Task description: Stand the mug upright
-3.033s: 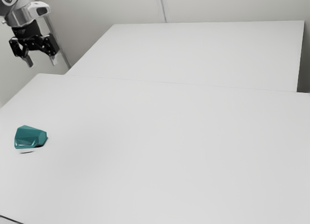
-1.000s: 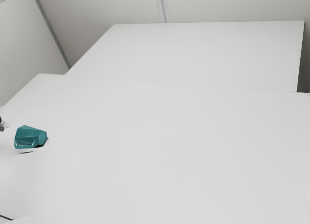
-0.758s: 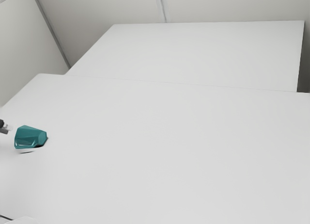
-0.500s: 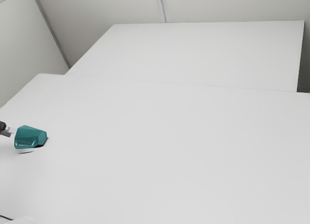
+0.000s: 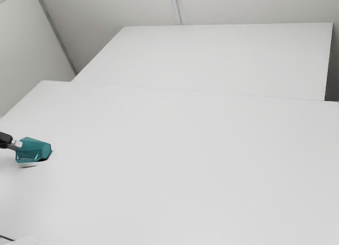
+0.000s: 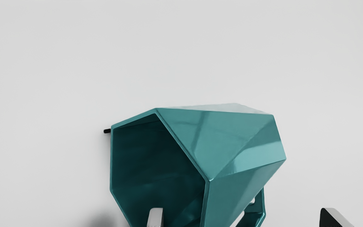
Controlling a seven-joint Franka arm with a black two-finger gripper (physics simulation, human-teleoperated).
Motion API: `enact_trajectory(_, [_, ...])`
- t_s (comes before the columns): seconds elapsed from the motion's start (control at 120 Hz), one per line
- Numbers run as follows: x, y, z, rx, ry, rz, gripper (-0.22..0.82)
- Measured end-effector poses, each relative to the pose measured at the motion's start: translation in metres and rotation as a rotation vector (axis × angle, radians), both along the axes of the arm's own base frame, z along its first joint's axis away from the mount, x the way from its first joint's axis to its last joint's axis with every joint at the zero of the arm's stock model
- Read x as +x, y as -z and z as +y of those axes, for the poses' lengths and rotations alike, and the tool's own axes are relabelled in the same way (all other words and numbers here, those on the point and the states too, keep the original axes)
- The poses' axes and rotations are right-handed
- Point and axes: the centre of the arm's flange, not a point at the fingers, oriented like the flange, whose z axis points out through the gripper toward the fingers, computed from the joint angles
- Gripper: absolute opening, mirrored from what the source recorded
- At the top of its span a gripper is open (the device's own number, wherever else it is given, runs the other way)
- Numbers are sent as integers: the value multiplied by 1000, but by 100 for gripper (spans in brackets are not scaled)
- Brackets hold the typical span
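The mug (image 5: 35, 151) lies sideways on the worktop (image 5: 185, 165). At its mouth, the end effector (image 5: 16, 145) is released, fingers apart.

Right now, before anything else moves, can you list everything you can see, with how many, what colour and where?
Mug: one, teal, lying on its side on the table, towards the exterior view's left.
Handle: one, teal, on the mug's side.
Table: one, white, under the mug.
Flat surface: one, white, beyond the table.
Walls: at least two, pale grey, behind.
Thin line: one, dark, exterior view's lower left corner; can't tell what.
Rounded shape: one, white, beside that line; can't tell what.
End effector: one, black, at the mug, fingers apart.
Fingertips: two, pale grey and black, one against the mug's open mouth, one beyond its handle side.
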Motion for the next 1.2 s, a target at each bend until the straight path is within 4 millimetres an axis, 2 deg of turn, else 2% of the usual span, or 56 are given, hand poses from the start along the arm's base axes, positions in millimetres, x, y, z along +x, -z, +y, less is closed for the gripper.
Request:
enact_trajectory(0.45, [10,6,-8,-13,21,-2,41])
enact_trajectory(0.858, [12,3,-10,-11,26,-7,13])
enact_trajectory(1.2, [19,-6,-27,-13,50,-15,-6])
